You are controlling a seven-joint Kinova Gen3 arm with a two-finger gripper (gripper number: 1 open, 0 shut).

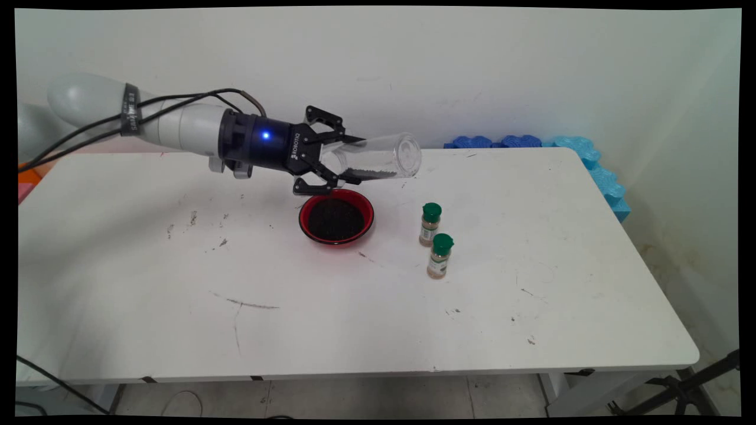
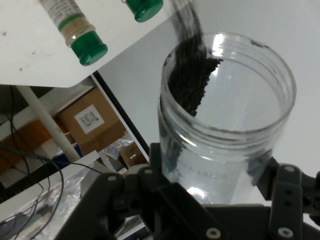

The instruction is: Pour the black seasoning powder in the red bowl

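Left to right: end effector (image 1: 341, 158) clamped round a clear jar (image 1: 378, 158), held sideways just above the red bowl (image 1: 336, 218), mouth pointing left. Dark grains (image 2: 192, 75) lie inside the jar; the bowl holds more. Further right, two green-capped spice bottles (image 1: 436, 239) stand on the counter (image 1: 531, 283).

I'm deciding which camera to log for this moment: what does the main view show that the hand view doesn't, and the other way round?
Only the main view shows the round red bowl of dark grains below the gripper, the whole white table and the blue foam pieces at its far right corner.

Only the hand view shows the cardboard boxes and cables under the table, and looks straight into the jar's open mouth.

Both show the clear plastic jar clamped sideways in the fingers, dark grains inside it, and two green-capped spice bottles.
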